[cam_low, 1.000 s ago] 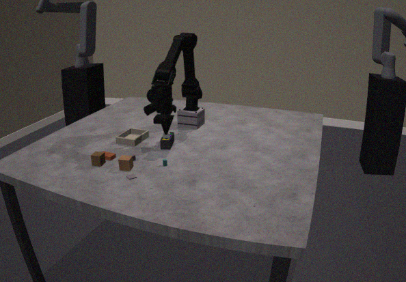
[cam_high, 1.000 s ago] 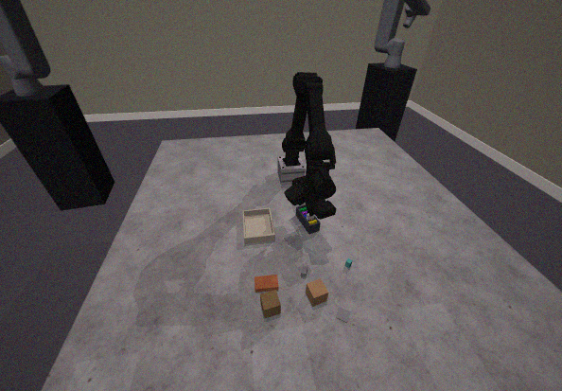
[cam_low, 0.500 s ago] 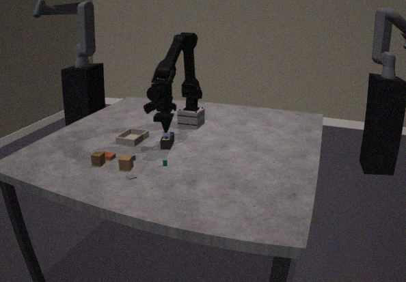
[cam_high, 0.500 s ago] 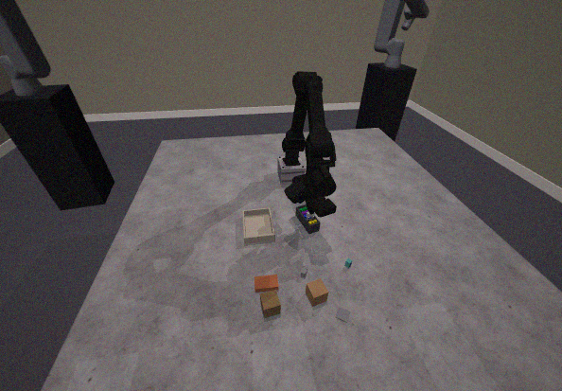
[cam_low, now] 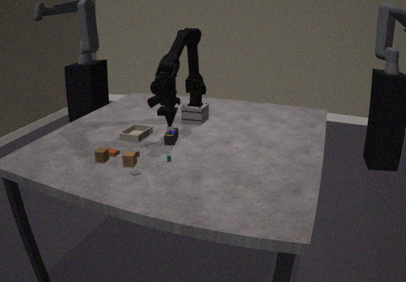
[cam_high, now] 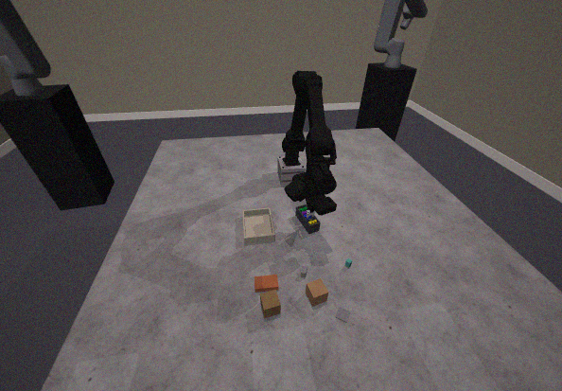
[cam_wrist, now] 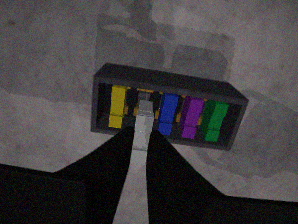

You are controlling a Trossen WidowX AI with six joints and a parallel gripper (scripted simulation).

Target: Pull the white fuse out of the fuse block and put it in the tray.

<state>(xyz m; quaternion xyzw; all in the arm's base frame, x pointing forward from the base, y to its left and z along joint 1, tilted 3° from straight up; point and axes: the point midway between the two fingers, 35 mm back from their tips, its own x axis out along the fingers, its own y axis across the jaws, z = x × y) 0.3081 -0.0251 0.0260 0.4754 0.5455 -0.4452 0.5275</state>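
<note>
The black claw (cam_wrist: 142, 142) pinches the small white fuse (cam_wrist: 144, 120), which, tilted during lifting, risks scraping the neighbouring yellow fuse (cam_wrist: 117, 106) or the dark rectangular fuse block (cam_wrist: 165, 80).

fuses: yellow (cam_wrist: 117, 106) | white (cam_wrist: 144, 119) | blue (cam_wrist: 168, 113) | purple (cam_wrist: 191, 117) | green (cam_wrist: 214, 120) | fuse block (cam_wrist: 165, 80): dark grey

One fuse block (cam_wrist: 167, 107) carries five fuses: one yellow fuse (cam_wrist: 117, 106), one white fuse (cam_wrist: 143, 122), one blue fuse (cam_wrist: 167, 114), one purple fuse (cam_wrist: 191, 118) and one green fuse (cam_wrist: 214, 120). One tray (cam_high: 258, 225); two tan cubes (cam_high: 316, 292); one orange block (cam_high: 266, 282); one teal cube (cam_high: 348, 263).
</note>
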